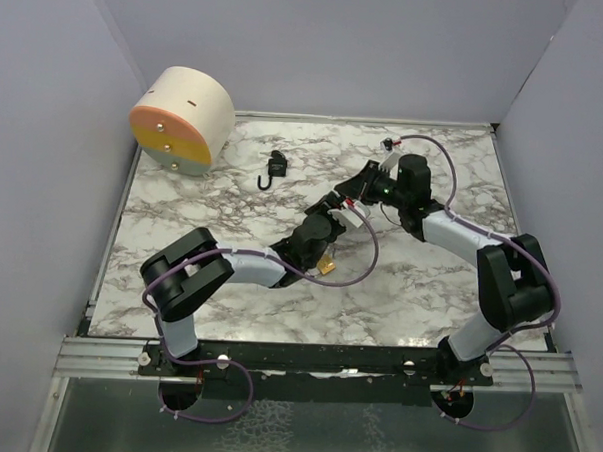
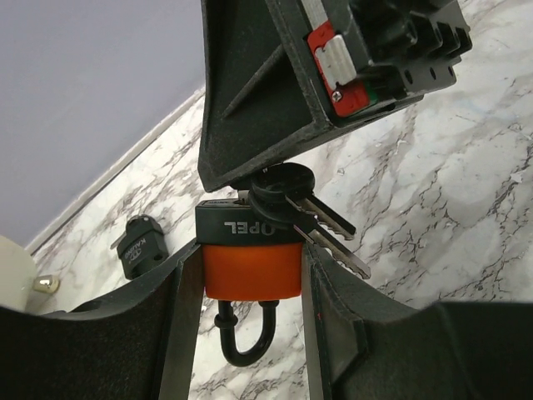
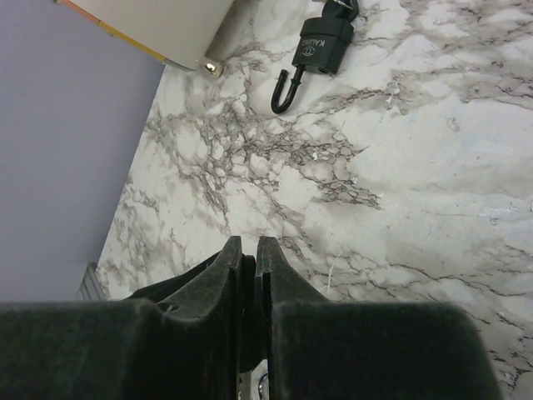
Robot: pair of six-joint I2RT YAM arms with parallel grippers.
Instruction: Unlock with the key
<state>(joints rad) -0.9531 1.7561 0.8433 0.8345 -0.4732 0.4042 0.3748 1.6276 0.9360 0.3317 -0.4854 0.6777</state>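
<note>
**Lock braced, key pinched**

My left hand (image 2: 250,287) clamps the orange padlock (image 2: 250,268) by its sides above the desk (image 1: 419,291), shackle hanging towards my wrist. That leaves the keyway end facing my right hand (image 3: 248,268) and stops the body turning with the key.

My right hand is narrowed almost to nothing at that end. I judge it is pinching the key (image 2: 279,185), though the part in the lock is hidden.

Two spare blades (image 2: 333,233) dangle from the bunch. I count three padlocks: this one, a black padlock (image 3: 323,46) lying well apart with its shackle open, and a brass one on the desk by my left arm. One round box (image 1: 183,119) sits at the far left.
</note>
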